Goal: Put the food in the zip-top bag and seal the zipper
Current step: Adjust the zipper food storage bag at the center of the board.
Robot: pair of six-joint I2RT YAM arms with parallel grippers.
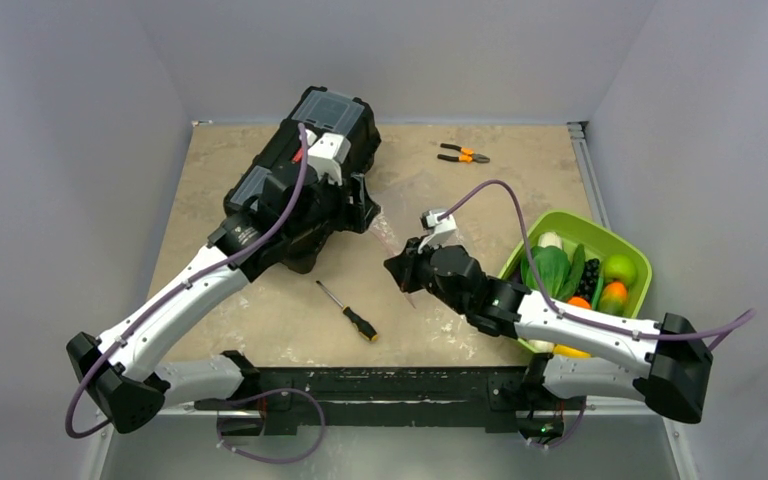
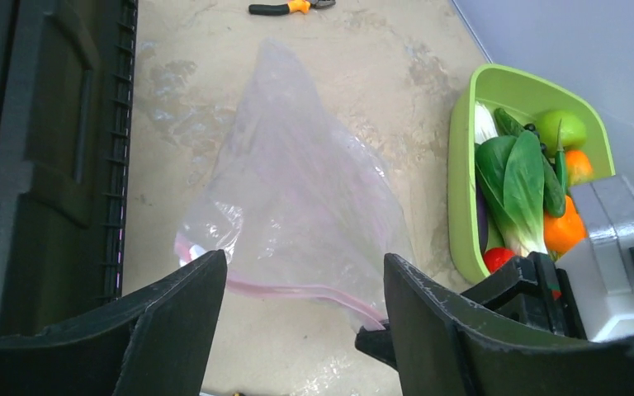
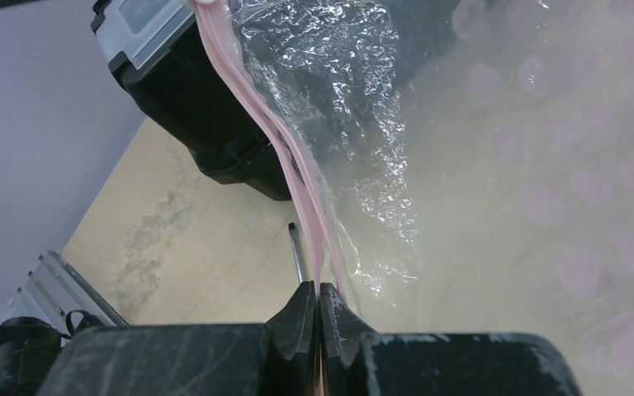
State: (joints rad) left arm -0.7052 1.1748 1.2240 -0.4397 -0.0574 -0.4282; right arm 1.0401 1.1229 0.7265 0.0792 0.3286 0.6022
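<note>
You're on the bag-opening step: your right gripper [image 3: 319,290] is clamped on the zipper [image 3: 295,161], your left gripper [image 2: 304,262] gapes empty over the zip-top bag [image 2: 289,165], so grip the opposite lip next.

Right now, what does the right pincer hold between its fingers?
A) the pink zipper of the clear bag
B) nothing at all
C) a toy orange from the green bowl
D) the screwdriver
A: in the right wrist view the right pincer is shut on the pink zipper of the zip-top bag, and the strip runs out from between its fingers.
</note>
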